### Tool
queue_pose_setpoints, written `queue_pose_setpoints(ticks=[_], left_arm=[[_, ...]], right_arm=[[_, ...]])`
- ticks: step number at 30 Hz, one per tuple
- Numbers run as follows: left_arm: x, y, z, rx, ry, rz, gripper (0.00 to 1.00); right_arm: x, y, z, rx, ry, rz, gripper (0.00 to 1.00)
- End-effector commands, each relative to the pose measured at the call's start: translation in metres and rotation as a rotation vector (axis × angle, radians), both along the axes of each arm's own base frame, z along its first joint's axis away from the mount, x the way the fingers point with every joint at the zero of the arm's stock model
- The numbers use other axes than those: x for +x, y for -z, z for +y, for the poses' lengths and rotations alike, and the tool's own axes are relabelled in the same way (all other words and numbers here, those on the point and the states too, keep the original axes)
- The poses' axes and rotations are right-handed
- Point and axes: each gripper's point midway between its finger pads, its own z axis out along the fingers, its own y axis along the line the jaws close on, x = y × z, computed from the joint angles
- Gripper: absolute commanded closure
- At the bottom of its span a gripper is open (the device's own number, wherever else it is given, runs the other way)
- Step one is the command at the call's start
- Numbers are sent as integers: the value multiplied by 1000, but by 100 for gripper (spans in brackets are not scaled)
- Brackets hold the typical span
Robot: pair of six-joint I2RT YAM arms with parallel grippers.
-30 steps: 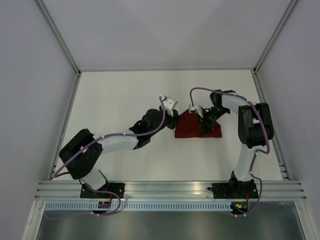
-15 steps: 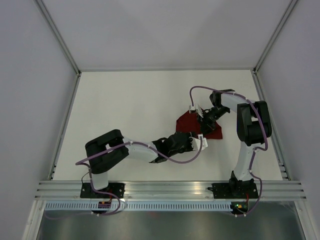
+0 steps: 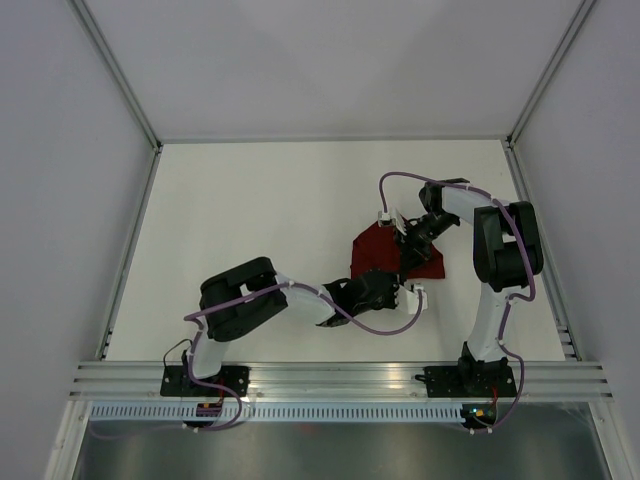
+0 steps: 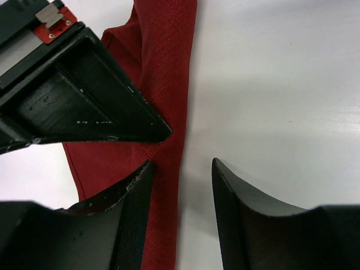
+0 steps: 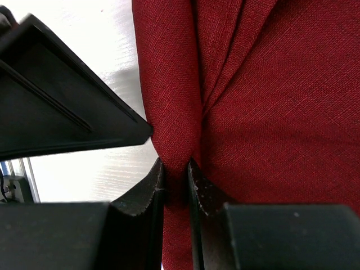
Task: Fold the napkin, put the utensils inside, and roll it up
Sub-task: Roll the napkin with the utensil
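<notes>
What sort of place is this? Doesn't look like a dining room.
Probably a lab test cell for robots: a white table walled by plain grey panels, a left arm and right arm bolted to an aluminium rail, a red napkin between them.

- A plain white tabletop (image 3: 250,200) fills the booth, evenly lit.
- Behind the tabletop rises a pale grey back wall (image 3: 330,60).
- Matching side walls (image 3: 50,200) close the tabletop's left and right.
- Slim aluminium posts (image 3: 115,70) climb from the tabletop's far corners.
- Along the tabletop's near edge runs a ribbed aluminium rail (image 3: 340,378), with a slotted strip (image 3: 340,411) just in front.
</notes>
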Motion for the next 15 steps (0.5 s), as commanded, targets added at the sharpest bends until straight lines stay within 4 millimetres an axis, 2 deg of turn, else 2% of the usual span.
queue_pose_setpoints(ticks=[1, 4, 8, 11, 12, 14, 15], left_arm=[[12, -11, -14, -9, 29, -80, 48], [20, -8, -13, -8, 15, -77, 49], [22, 2, -14, 27, 30, -57, 53], [22, 9, -15, 54, 34, 1, 74], [21, 12, -15, 80, 35, 26, 89], [21, 12, -17, 90, 40, 65, 98], [20, 14, -16, 102, 41, 83, 98]], right_arm=[[-2, 25, -13, -70, -41, 12, 99], [-2, 26, -13, -71, -39, 13, 100], [-2, 26, -13, -73, -39, 15, 99], [1, 24, -13, -77, -28, 2, 99], [5, 21, -12, -76, -18, -14, 94], [11, 12, -10, -70, 8, -38, 82], [15, 9, -9, -70, 21, -56, 68]])
